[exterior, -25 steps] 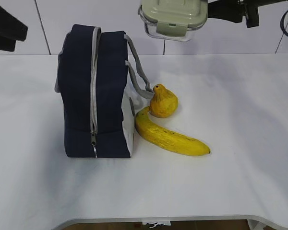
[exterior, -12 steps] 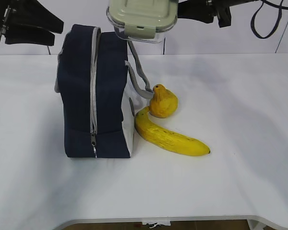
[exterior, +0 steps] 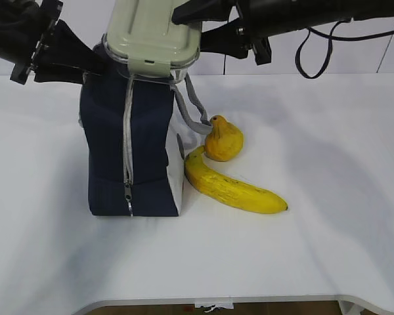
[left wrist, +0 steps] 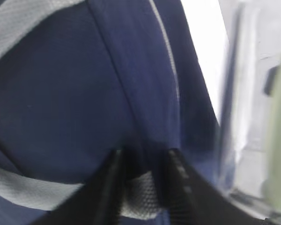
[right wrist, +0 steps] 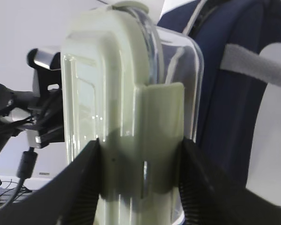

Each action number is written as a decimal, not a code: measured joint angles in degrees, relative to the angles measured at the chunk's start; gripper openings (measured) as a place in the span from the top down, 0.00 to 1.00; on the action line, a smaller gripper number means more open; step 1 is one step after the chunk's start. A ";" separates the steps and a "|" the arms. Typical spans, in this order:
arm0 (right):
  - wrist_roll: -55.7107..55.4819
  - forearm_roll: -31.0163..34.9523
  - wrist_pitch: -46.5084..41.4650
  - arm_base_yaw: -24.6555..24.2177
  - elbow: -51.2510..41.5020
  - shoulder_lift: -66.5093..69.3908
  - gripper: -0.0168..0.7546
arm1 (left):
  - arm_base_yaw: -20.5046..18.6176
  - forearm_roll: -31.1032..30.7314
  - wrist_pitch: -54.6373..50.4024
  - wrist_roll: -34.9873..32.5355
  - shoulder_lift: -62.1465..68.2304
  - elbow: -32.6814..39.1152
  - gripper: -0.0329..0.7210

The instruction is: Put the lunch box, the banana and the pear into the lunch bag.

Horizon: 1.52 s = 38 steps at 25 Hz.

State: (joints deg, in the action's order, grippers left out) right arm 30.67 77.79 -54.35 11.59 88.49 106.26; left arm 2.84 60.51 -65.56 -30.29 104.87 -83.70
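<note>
The navy lunch bag [exterior: 128, 144] stands upright at left centre of the table, zipper trim facing me. My right gripper [exterior: 184, 26] reaches in from the upper right, shut on the sage-lidded glass lunch box [exterior: 151, 36], held just above the bag's top; in the right wrist view the box [right wrist: 131, 117] fills the space between the fingers [right wrist: 79, 187]. My left gripper [left wrist: 143, 173] is at the bag's top left, closing on a grey webbing handle [left wrist: 143, 194] against the navy fabric [left wrist: 61, 93]. The pear [exterior: 223, 138] and banana [exterior: 233, 187] lie right of the bag.
The white table [exterior: 328, 164] runs to its front edge [exterior: 217, 298]. A second grey handle [exterior: 194, 105] hangs off the bag's right side, near the pear. A black cable [exterior: 315, 62] loops under the right arm.
My right gripper has carried the lunch box leftwards and down, from right of the bag to just above its top. My left arm has moved right, up to the bag's top left.
</note>
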 joint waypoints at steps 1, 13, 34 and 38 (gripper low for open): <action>0.00 0.15 0.14 0.38 0.00 0.54 0.50 | 0.00 0.00 -0.20 0.00 0.00 0.00 0.73; 0.00 2.62 0.97 0.66 0.00 1.63 0.51 | 0.00 -0.02 -1.02 -1.11 0.09 0.00 0.94; 1.19 2.07 0.67 4.23 0.27 3.97 0.51 | -0.24 -0.30 -2.56 -1.24 0.09 0.00 0.94; 1.19 -0.35 3.06 4.23 0.39 5.11 0.51 | -1.74 -0.30 -2.56 -1.24 0.14 0.00 0.94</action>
State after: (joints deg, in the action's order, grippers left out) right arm 31.86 77.44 -51.29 15.83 88.88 111.38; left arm 1.10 60.21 -68.12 -31.53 105.02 -83.70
